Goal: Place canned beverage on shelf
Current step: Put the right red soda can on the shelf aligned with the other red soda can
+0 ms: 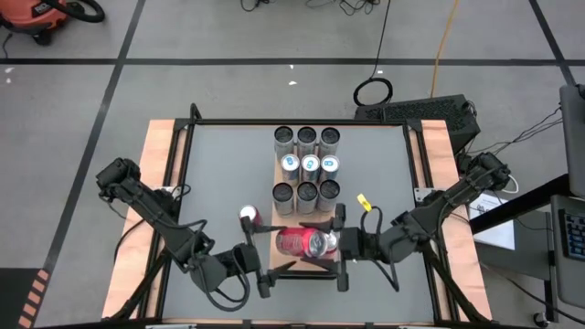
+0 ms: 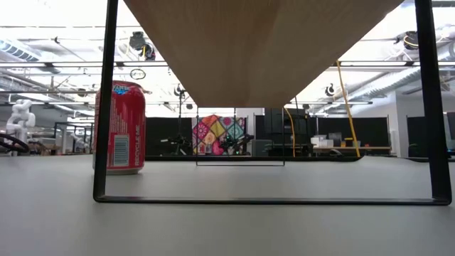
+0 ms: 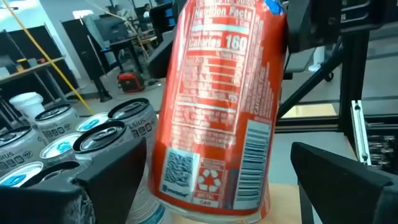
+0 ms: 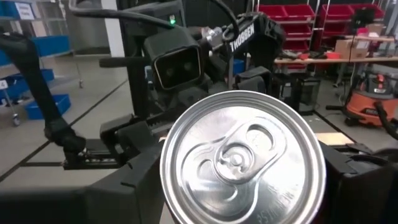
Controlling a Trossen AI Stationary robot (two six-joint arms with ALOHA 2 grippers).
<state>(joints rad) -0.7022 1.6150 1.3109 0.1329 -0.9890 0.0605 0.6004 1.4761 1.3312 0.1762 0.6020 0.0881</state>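
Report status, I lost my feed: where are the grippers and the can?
Right gripper shut on red can, can on its side over shelf. Left gripper open beside it. Nine silver cans crowd the far shelf end.

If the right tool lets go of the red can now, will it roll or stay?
The red can lies sideways above the shelf, held by the right tool, so it would probably roll. Its smooth metal wall looks slippery. The tab end appears unopened, so it is likely full and fairly heavy.

red can (image 1: pixel 302 241) with silver top | second red can (image 1: pixel 249 217) beside shelf | shelf (image 1: pixel 315 266) light-brown wood-grain | silver-grey cans (image 1: pixel 306 165), some blue-topped
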